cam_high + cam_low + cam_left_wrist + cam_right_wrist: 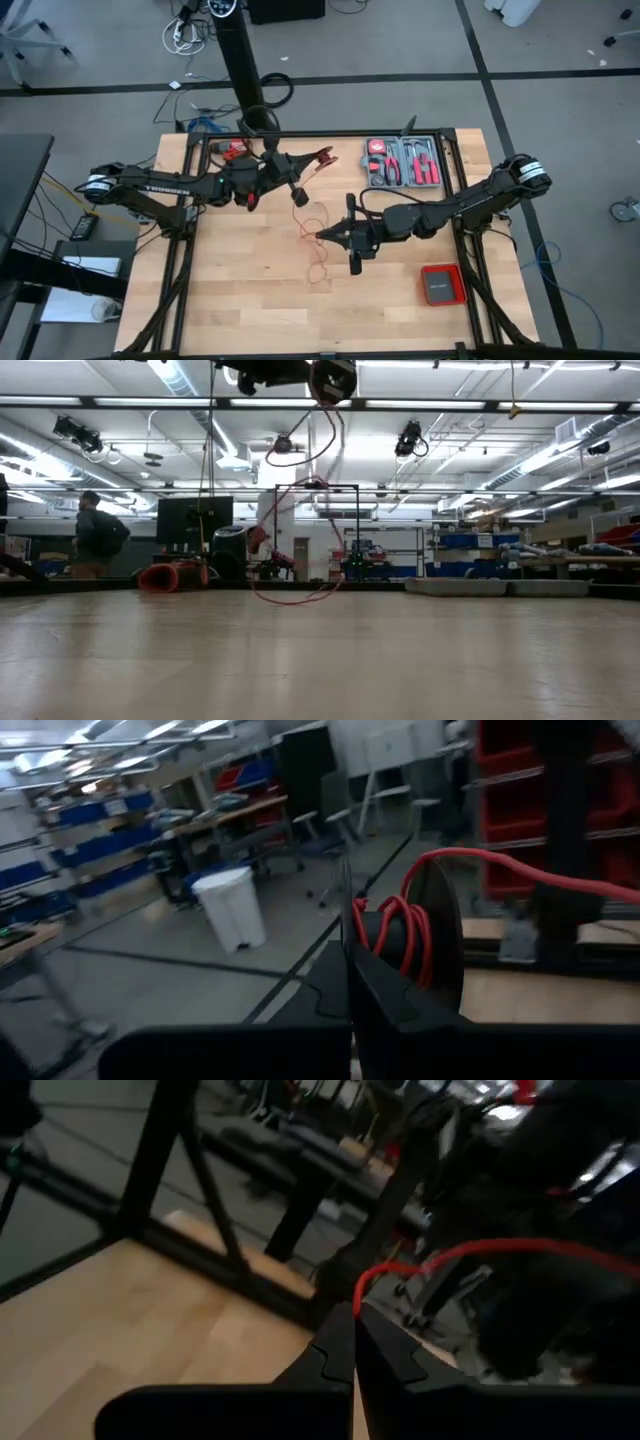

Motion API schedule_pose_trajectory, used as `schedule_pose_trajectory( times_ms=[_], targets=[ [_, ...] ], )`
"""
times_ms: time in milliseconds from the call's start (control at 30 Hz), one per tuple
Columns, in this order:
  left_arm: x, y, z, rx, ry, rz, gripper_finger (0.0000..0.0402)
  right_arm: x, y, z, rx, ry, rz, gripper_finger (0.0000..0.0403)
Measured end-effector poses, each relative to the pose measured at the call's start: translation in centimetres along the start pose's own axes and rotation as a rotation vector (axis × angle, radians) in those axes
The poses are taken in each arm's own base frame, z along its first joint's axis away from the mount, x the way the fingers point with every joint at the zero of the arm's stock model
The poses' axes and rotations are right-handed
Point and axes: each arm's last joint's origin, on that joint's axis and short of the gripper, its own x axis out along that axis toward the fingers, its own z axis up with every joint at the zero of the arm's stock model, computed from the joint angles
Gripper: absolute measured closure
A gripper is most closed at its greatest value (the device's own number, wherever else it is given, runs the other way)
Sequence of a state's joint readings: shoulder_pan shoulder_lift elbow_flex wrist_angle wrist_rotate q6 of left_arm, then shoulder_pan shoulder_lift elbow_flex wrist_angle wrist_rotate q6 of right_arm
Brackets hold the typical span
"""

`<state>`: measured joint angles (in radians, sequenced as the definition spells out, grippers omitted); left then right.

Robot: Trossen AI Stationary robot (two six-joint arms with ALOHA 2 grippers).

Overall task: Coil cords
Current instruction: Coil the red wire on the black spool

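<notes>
A thin red cord [312,228] runs from a black spool [293,190] down to loose loops [318,262] that lie on the wooden table. My left gripper [283,183] is shut on the spool above the table's middle. The left wrist view shows red turns wound on the spool's hub [392,932] between its black flanges. My right gripper [322,236] is shut on the cord just right of the loops. In the low view the spool [331,378] hangs high, and the cord [300,530] curls below it. My left gripper holds the spool between its two shut fingers at a flange [352,942], beside the wound hub. The spool is lifted clear of the table, and the cord leaves it toward the right gripper. The fingers hide the exact place of contact. My right gripper pinches the red cord [358,1302] between its two fingertips, at a single strand. The fingers come nearly level from the table's right side. The cord rises from the fingers in a curve toward the spool [520,1245].
An open tool case [402,162] with red-handled tools sits at the far right. A red-and-black box [442,284] lies at the near right. A red power tool lies near the far edge. A black post [240,60] stands behind the table. A person [95,535] stands far off.
</notes>
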<state>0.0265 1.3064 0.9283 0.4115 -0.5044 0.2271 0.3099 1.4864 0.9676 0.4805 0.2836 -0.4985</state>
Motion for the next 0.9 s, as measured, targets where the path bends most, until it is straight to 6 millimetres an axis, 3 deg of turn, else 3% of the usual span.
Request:
schedule_pose_trajectory(
  times_ms=[333, 533, 900],
  targets=[
    [0.0, -0.3, 0.5, -0.071, -0.072, -0.127, 0.0401, -0.4, 0.1, -1.8, -0.054, 0.181, 0.082, 0.0401],
    [0.0, -0.3, 0.7, -0.05, -0.087, -0.127, 0.0401, -0.8, -0.4, -1.6, -0.122, 0.182, 0.101, 0.0402],
    [0.3, 0.3, 0.3, 0.035, -0.061, -0.102, 0.0401, -1.1, -1.6, -1.6, -0.085, 0.162, 0.126, 0.0402]
  ],
)
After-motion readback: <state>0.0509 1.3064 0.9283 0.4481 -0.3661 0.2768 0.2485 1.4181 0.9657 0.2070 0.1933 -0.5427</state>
